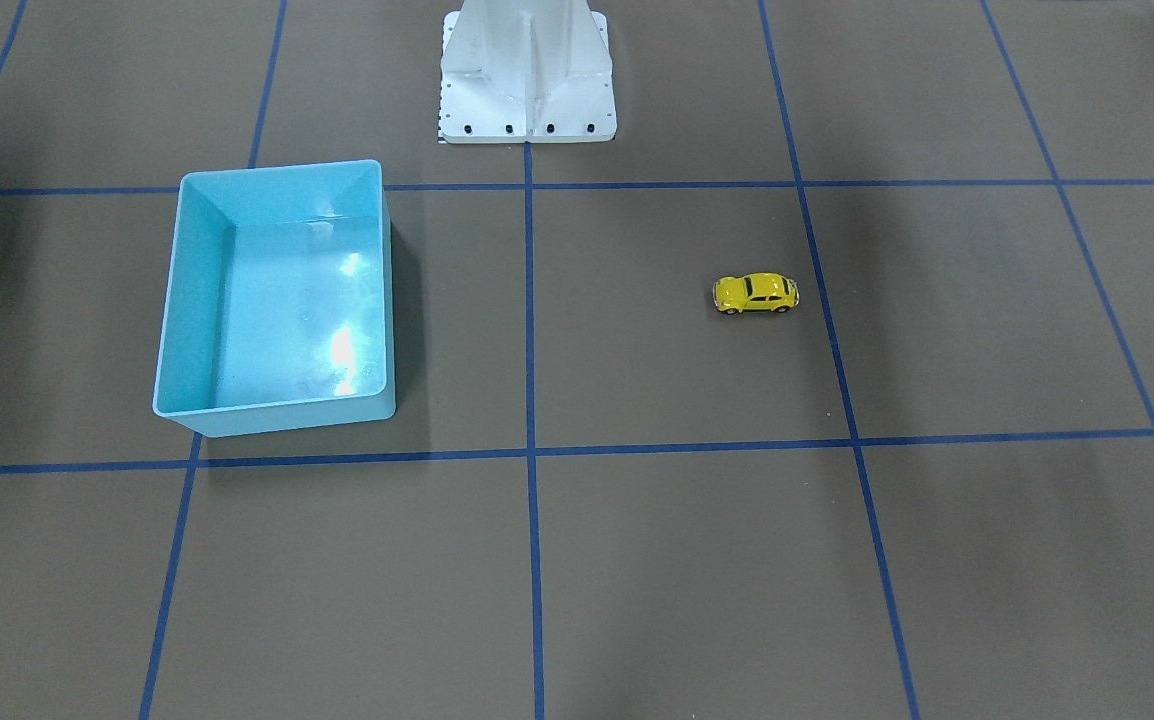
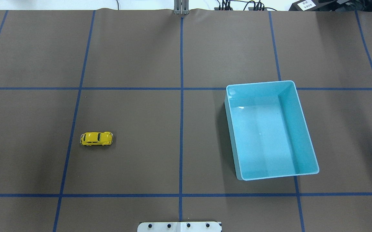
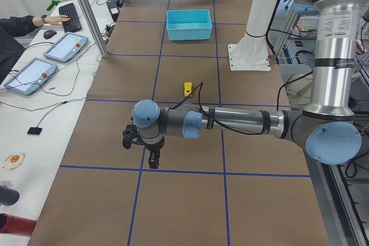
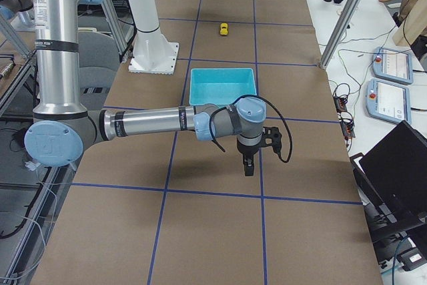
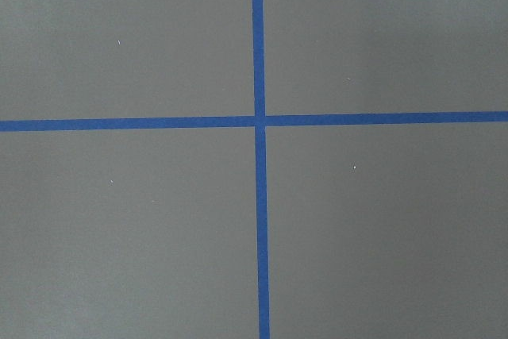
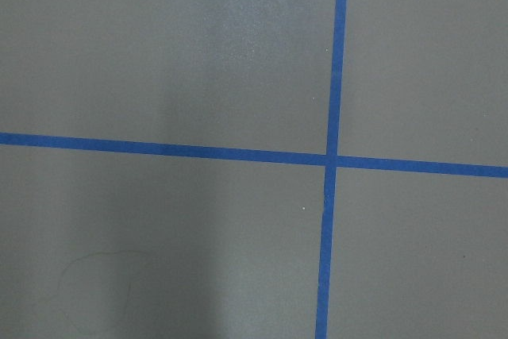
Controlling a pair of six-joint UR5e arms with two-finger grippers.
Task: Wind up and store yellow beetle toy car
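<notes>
Now, left gripper (image 3: 140, 149): hangs over bare table (image 3: 190, 211); clenched or released, cannot tell.
right gripper (image 4: 259, 153): likewise, cannot tell.
yellow beetle toy car (image 2: 96, 139): on its wheels, well beyond left gripper, untouched.
light-blue bin (image 2: 260, 83): empty, just beyond right gripper.
progress: 0 of 2 steps done.

The left arm (image 3: 242, 122) stands upright in its upper link, bends at the elbow and reaches out level. Its wrist is turned so the left tool (image 3: 154, 162) points straight down. The right arm (image 4: 147, 123) mirrors this pose, with the right tool (image 4: 248, 167) hanging downward. Whether either tool's jaws are parted cannot be told.
</notes>
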